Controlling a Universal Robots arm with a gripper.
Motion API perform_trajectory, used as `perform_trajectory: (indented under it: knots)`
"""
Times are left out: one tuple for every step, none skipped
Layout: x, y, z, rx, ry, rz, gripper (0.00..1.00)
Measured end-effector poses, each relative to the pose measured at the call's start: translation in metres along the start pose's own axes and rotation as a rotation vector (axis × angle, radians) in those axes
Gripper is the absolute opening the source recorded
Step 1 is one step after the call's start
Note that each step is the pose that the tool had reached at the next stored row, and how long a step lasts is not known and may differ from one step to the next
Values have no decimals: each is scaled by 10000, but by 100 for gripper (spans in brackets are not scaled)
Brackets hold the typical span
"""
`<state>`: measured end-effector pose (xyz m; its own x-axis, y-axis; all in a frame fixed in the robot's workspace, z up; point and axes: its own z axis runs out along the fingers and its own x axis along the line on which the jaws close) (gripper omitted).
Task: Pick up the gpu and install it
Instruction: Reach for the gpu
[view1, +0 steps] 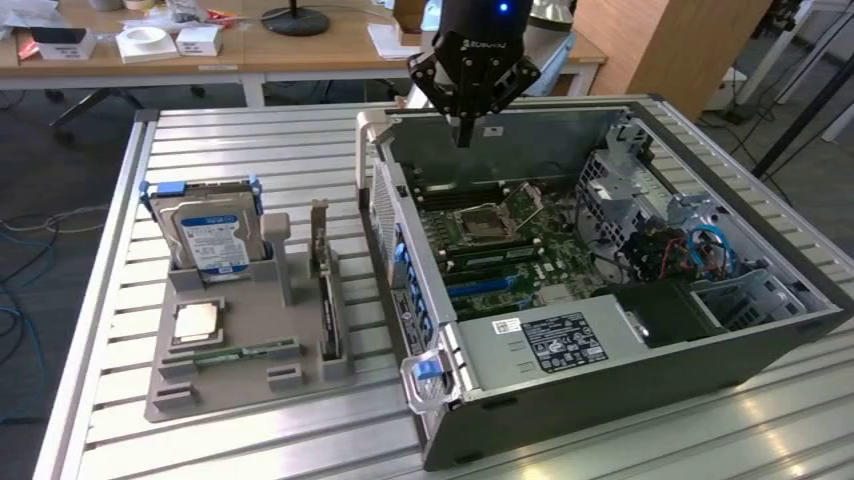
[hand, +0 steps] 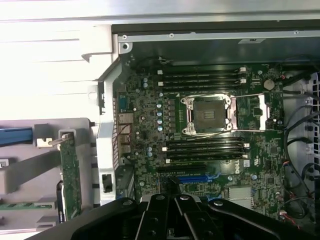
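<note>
The gpu (view1: 327, 300) stood on edge in a slot of the grey holder (view1: 227, 385), in the lower left of the exterior view. It was just beside the open computer case (view1: 641, 400) and nothing touched it. Further toward the exterior view's left, the same holder carried the upright hard drive (view1: 214, 240) and a flat memory stick (view1: 243, 352). The gripper (view1: 463, 138) hung well apart at top centre, over the case's far rim, fingers pressed together on nothing. Everything sat on the slatted table (view1: 240, 140).
</note>
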<state>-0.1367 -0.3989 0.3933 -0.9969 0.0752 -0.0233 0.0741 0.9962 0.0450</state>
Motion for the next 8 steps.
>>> perform_trajectory:
  knots:
    - [22,-2,-1,0,0,0,10]
    - [45,-3,-1,0,0,0,10]
    - [69,-5,-2,0,0,1,10]
    - [96,-7,-2,0,0,1,10]
    - [126,-9,-3,-1,0,1,10]
    - [153,-11,-4,0,0,0,10]
    - [182,-14,-5,1,1,-1,10]
    - [214,-16,-6,0,0,0,10]
